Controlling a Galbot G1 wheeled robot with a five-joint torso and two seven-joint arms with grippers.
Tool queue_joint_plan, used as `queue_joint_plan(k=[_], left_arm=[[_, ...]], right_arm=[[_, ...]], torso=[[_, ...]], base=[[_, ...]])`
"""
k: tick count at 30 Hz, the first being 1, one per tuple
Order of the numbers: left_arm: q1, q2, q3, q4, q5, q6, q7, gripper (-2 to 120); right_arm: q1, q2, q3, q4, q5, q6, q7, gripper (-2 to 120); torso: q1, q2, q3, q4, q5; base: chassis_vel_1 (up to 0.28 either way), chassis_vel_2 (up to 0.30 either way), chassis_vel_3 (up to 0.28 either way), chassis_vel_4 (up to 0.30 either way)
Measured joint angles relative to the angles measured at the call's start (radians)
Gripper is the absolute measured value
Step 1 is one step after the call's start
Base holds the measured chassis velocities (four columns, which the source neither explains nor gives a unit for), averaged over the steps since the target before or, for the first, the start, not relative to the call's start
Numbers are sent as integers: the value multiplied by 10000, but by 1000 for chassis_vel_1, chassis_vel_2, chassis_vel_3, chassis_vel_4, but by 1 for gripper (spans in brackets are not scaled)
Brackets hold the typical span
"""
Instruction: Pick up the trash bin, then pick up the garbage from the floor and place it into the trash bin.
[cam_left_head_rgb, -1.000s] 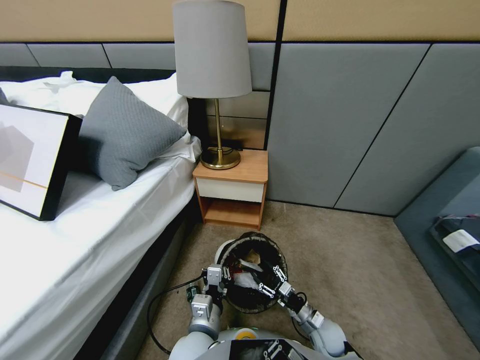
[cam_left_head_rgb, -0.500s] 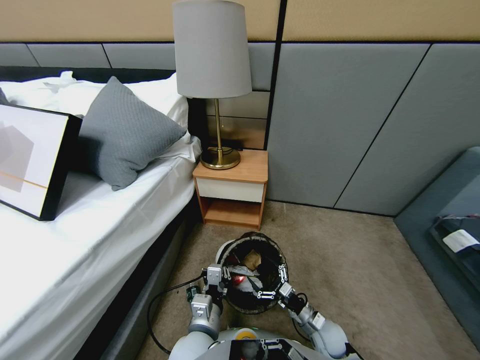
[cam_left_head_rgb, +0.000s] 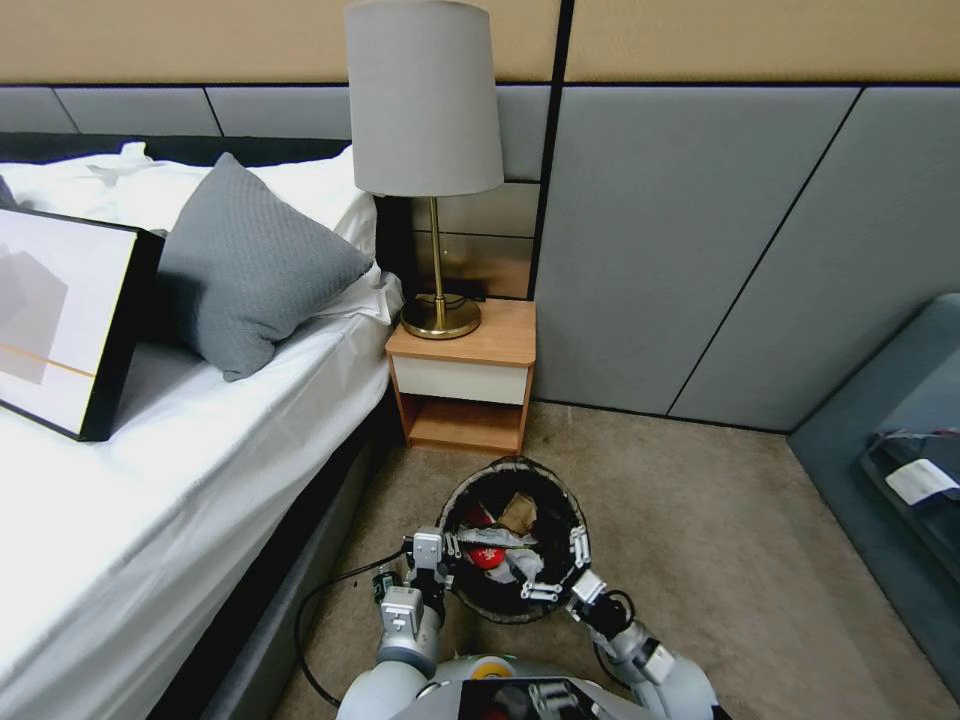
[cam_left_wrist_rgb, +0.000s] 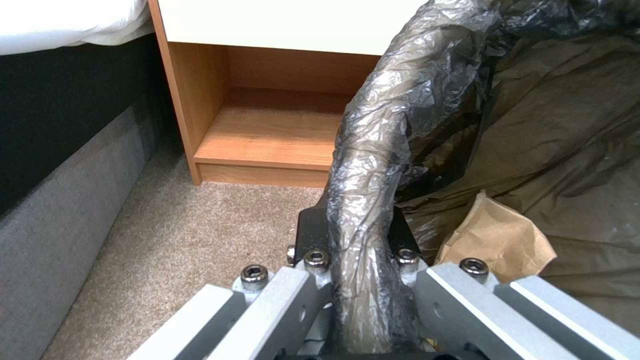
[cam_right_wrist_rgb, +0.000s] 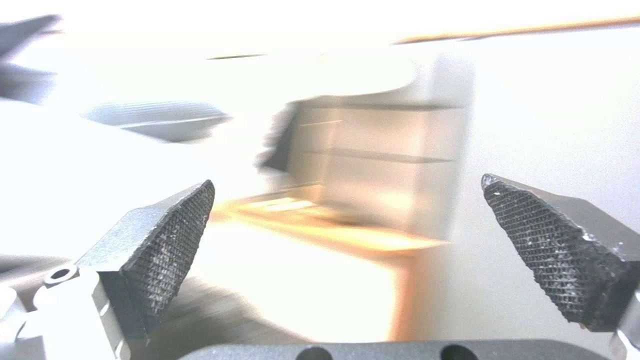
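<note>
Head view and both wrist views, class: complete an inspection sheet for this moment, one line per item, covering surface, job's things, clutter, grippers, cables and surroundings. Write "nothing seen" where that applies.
Surface: tan carpet.
Job's things: trash bin with a dark liner, in front of the robot; inside lie garbage pieces, a tan paper piece, a red-and-white wrapper and a white wad.
Clutter: a small dark-green item on the carpet beside the left arm.
Grippers: left gripper clamped on the bin's liner-wrapped rim; right gripper open over the bin's near right rim, holding nothing.
Cables: black cable looping beside the left arm.
Surroundings: bed, grey pillow, nightstand, lamp.
</note>
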Motion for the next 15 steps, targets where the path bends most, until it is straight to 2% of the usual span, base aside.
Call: queue_joint_plan(k=[1, 2, 4, 15], left_arm=[[0, 0, 0, 0, 0, 0, 0, 0], [19, -1, -3, -6, 9, 0, -3, 0], [61, 6, -22, -15, 36, 0, -12, 0], [92, -3, -84, -12, 65, -14, -37, 0]], right_arm=[[0, 0, 0, 0, 0, 0, 0, 100], [-64, 128, 94, 139, -133, -69, 970, 100], [-189, 245, 293, 330, -109, -123, 1543, 100], [-397, 507, 493, 621, 105, -88, 1606, 100]], torso=[[0, 0, 0, 0, 0], [0, 0, 0, 0, 3], [0, 0, 0, 1, 2], [0, 0, 0, 1, 1]], base=[[0, 0, 0, 0], [0, 0, 0, 0], [0, 0, 0, 0], [0, 0, 0, 0]])
